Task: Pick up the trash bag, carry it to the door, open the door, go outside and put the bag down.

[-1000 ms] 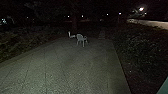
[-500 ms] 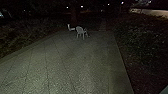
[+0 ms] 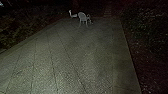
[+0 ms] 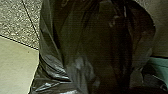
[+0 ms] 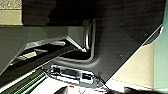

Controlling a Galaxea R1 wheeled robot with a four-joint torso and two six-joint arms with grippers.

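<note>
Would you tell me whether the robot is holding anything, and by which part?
The black trash bag shows large in the left wrist view, so the left gripper probably holds it, but where it is gripped cannot be told.

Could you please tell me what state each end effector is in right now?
Left end effector: can't be told, though the bag looms large before its wrist camera.
Right end effector: can't be told, nor whether it holds anything.

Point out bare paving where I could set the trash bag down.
The paving lies bare between the left-hand plants and the right-hand plants, up to the white armchair. Crowded: the far edge, where that armchair stands beside another white object.
</note>
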